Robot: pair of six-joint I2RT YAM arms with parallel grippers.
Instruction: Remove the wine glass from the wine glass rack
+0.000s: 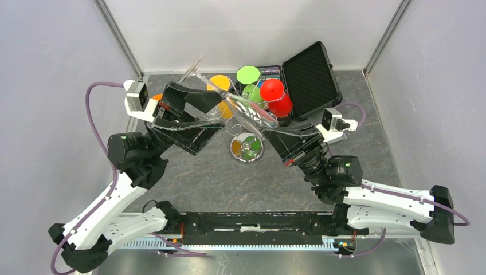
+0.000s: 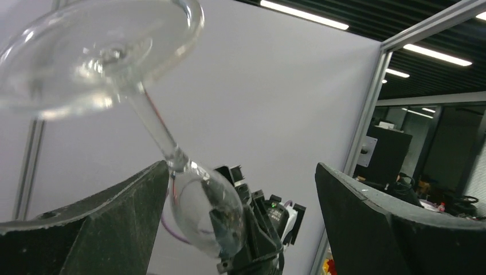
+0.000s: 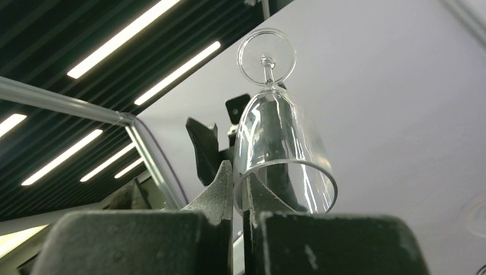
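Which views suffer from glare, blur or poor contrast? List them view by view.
Top external: even light, but the clear wine glass nearly vanishes against the coloured glasses behind it. Left wrist: its foot sits close to the lens and looks soft; the ceiling strip lights blow out. Right wrist: strip lights glare, the fingers are dark silhouettes, the bowl is sharp.

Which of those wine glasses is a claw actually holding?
The clear, colourless wine glass, pinched at its rim by the right claw; the coloured glasses are in neither claw.
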